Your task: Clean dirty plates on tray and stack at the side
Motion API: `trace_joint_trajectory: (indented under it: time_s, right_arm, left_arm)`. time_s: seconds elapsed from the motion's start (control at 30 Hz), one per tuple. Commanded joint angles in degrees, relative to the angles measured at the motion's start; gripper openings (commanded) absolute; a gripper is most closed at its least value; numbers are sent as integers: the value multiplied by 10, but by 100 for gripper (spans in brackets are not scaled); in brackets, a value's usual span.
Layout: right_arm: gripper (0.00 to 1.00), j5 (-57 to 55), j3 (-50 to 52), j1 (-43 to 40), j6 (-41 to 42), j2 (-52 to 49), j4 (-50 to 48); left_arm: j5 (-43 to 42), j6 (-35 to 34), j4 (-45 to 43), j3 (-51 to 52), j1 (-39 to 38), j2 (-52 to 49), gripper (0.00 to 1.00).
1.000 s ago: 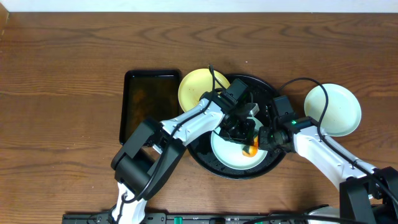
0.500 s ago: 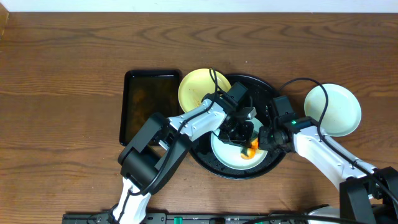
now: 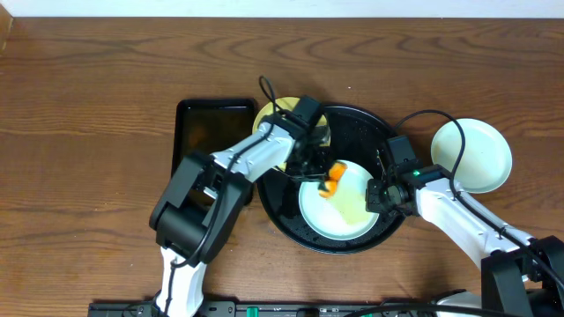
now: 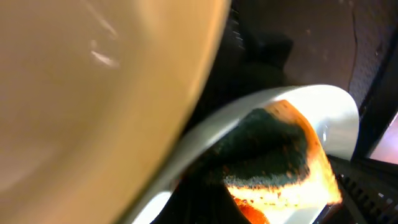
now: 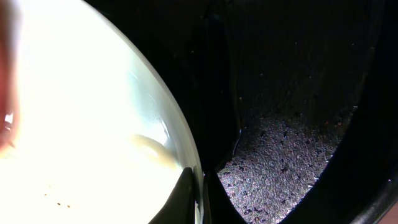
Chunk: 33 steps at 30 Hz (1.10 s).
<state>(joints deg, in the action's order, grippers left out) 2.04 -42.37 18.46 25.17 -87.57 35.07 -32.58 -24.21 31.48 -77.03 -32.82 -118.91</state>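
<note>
The big round black tray (image 3: 366, 132) sits in the middle of the brown desk (image 3: 88, 106). One white plate (image 3: 339, 216) lies flat inside it, toward the front. This plate looks pale and shiny, with a faint yellowish patch near the middle. Up close, the right wrist view shows a few tiny dark specks on it.

The left hand (image 3: 324, 176) is clamped on a sponge (image 3: 335, 180). The sponge is orange with a dark green rough side. It is at the top left edge of the white plate.

The right hand (image 3: 379, 195) is pinched onto the right rim of the white plate. Up close, the rim runs between its two dark fingers (image 5: 185, 198).

The yellow plate (image 3: 267, 126) is just behind the left arm, between the round tray and the smaller rectangular black tray (image 3: 207, 145). Its near edge looks to lie over the round tray's rim. The part that shows looks plain, with no smear.

The second white plate (image 3: 480, 158) lies on the desk to the right of the round tray, apart from it. It looks clean
</note>
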Motion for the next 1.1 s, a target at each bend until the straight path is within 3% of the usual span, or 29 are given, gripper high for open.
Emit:
trace_joint_trajectory:
  time_s: [0.0, 0.3, 0.47, 0.6, 0.67, 0.9, 1.07]
  right_arm:
    - [1, -70, 10, -10, -6, -9, 12]
    - [3, -69, 10, -10, -6, -9, 4]
    - [9, -46, 10, -10, -5, -9, 2]
    - [9, 2, 13, -9, -6, -9, 5]
    - [1, 3, 16, -7, -6, -9, 4]
    - [1, -28, 13, -16, -8, -8, -37]
    - [1, -51, -23, -41, -63, 27, -30]
  left_arm:
    - [116, -3, 25, 8, 30, 2, 8]
    - [135, 14, 82, 8, 6, 172, 7]
    - [227, 14, 123, 8, 14, 251, 7]
    - [311, 14, 159, 8, 31, 278, 7]
    - [328, 14, 172, 8, 43, 285, 7]
    - [329, 14, 195, 8, 71, 286, 7]
    - [331, 14, 195, 8, 71, 286, 7]
